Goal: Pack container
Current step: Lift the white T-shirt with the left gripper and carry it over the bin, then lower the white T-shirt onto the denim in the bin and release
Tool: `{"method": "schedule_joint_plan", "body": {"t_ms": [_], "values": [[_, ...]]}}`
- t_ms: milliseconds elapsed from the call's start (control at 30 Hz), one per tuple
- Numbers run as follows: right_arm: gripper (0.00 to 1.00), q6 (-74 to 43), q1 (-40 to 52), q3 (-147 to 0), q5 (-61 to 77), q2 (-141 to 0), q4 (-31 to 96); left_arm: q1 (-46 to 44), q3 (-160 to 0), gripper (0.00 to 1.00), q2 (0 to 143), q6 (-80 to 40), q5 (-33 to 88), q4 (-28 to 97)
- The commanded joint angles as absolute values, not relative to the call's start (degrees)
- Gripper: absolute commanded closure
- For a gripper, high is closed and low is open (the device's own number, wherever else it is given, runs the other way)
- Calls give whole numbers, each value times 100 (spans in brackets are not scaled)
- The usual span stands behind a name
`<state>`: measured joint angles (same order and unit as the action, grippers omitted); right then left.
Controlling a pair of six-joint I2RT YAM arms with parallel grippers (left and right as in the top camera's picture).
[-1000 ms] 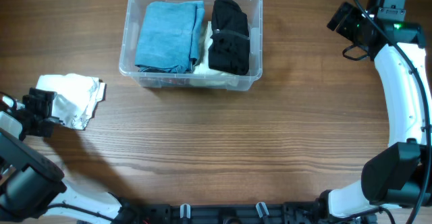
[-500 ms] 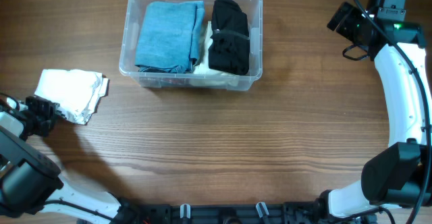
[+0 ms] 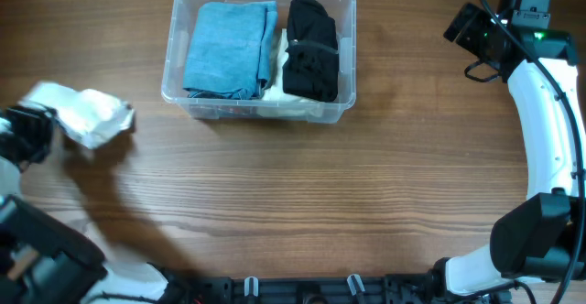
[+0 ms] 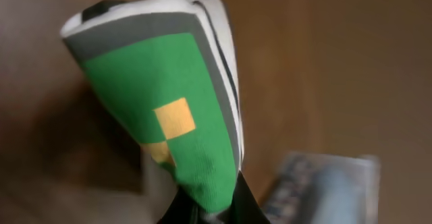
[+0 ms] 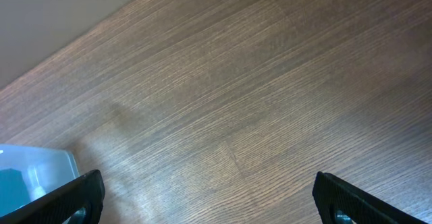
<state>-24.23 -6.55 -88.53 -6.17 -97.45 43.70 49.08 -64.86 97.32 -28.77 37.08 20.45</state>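
When the table [image 3: 320,203] is viewed from overhead, the container [image 3: 259,114] is found at 12 o'clock, standing upright on the wood. Two folded items are seen inside it: a blue cloth [image 3: 229,48] on the 9 o'clock side and a black cloth [image 3: 311,52] on the 3 o'clock side, the two lying side by side. Something white is visible through the front wall beneath them; what it is cannot be told.

At 9 o'clock, near the table edge and well apart from the container, the left gripper [image 3: 44,128] is closed tightly on a bundled white cloth [image 3: 92,116]. In the left wrist view, a green panel with a yellow square and grey and white borders is shown on this cloth.

At 2 o'clock, the right gripper [image 5: 209,187] is held over bare wood with its jaws spread wide. Nothing is gripped between them.
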Motion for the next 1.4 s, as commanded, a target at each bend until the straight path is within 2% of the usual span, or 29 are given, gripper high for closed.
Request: {"method": "schedule_joint_plan", "body": {"t_ms": [0, 167, 333, 500, 633, 767, 1067, 1367], "values": [[0, -2486, -639, -8838, -589, -9808, 4355, 4823, -6864, 96, 8656, -3052, 4372, 1990], [0, -2484, -639, -8838, -589, -9808, 4355, 4287, -6963, 96, 7594, -3131, 4370, 1769], [0, -2486, -639, -8838, -589, -9808, 4355, 2790, -6963, 96, 6772, -3391, 4366, 832], [0, -2486, -639, -8838, -589, -9808, 4355, 1135, -6963, 96, 6925, -3114, 4228, -91], [0, -2486, -639, -8838, -589, -9808, 4355, 130, -6963, 96, 7505, -2565, 3680, -222], [0, -2486, -639, -8838, -589, -9808, 4355, -222, -6963, 96, 8160, -2565, 3656, -447], [0, -2484, -639, -8838, -589, -9808, 4355, -281, -6967, 96, 9463, -2591, 4073, -670], [0, -2486, -639, -8838, -589, -9808, 4355, -250, -6967, 95, 9710, -2565, 4132, -384]]}}
